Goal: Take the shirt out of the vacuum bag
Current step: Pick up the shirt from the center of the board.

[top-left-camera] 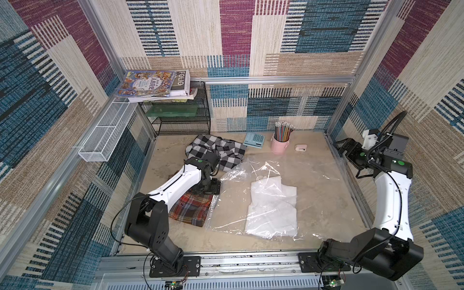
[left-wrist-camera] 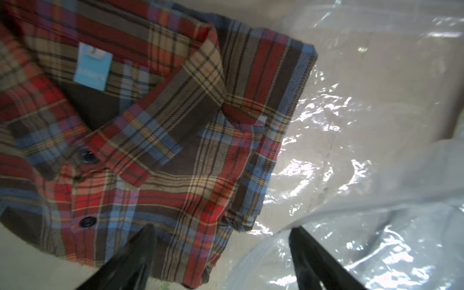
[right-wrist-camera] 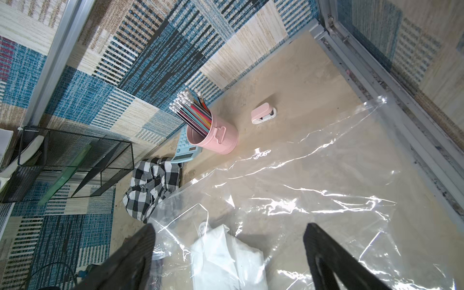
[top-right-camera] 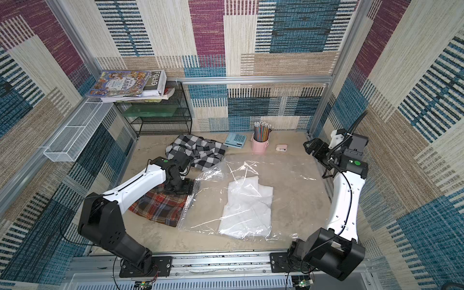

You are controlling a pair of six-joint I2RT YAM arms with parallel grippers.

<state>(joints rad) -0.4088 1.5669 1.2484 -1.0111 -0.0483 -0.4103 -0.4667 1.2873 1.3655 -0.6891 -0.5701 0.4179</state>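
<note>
Patchwork carpet walls (top-left-camera: 236, 37), beige floor (top-left-camera: 190, 238), black mesh shelf (top-left-camera: 180, 123)

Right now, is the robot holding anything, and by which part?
Nothing. The left fingers are open over the red checked shirt; the right fingers are open in the air.

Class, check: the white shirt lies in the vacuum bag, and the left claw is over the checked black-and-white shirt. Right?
No: the left wrist view shows the left claw over the red plaid shirt. The white shirt does lie in the vacuum bag.
</note>
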